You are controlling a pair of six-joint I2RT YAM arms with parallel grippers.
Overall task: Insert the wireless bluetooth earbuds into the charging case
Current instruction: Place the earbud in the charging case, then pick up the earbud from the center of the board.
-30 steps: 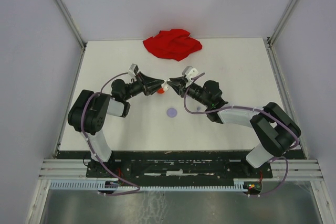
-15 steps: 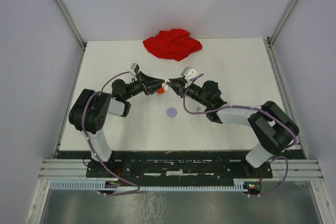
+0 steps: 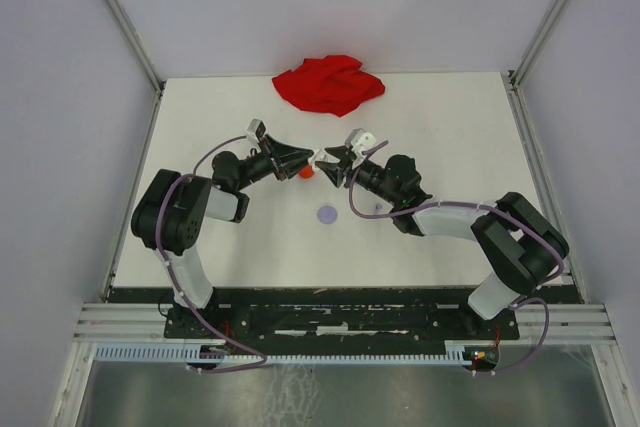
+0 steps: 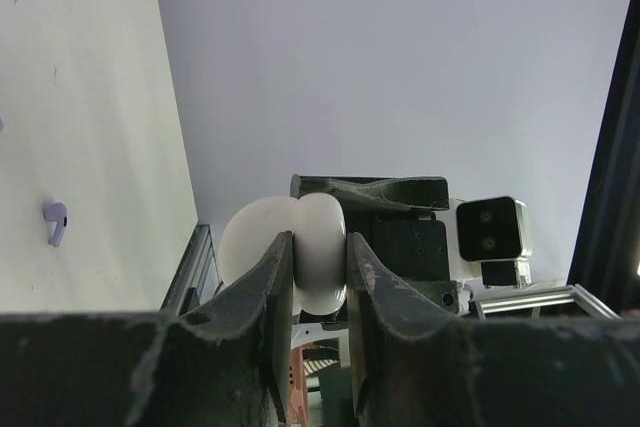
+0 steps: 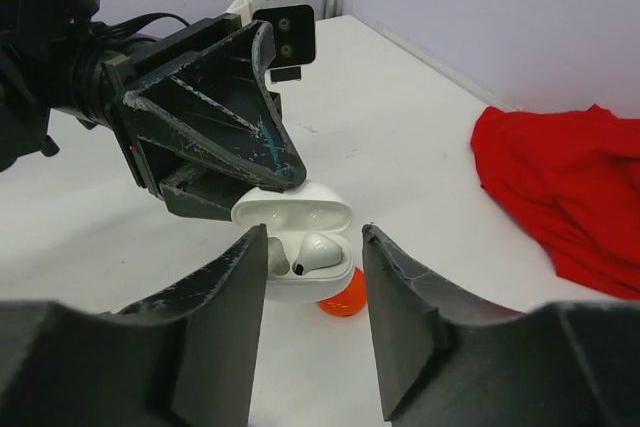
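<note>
One case (image 5: 292, 215), one cloth (image 3: 328, 84), one disc (image 3: 327, 214)

The left arm (image 3: 172, 215), at eight o'clock in the top view, and the right arm (image 3: 520, 245), at four o'clock, are wearing the same livery: bulky black joint housings joined by smooth white links. A thin lavender cable (image 3: 209, 157) is running along each arm. A small white camera block (image 4: 487, 231) with dark round lenses is sitting on each wrist. The left gripper (image 5: 290, 183) is showing a black ribbed triangular shape, and the right gripper (image 5: 312, 237) is showing matte black fingers, scuffed with pale flecks
</note>
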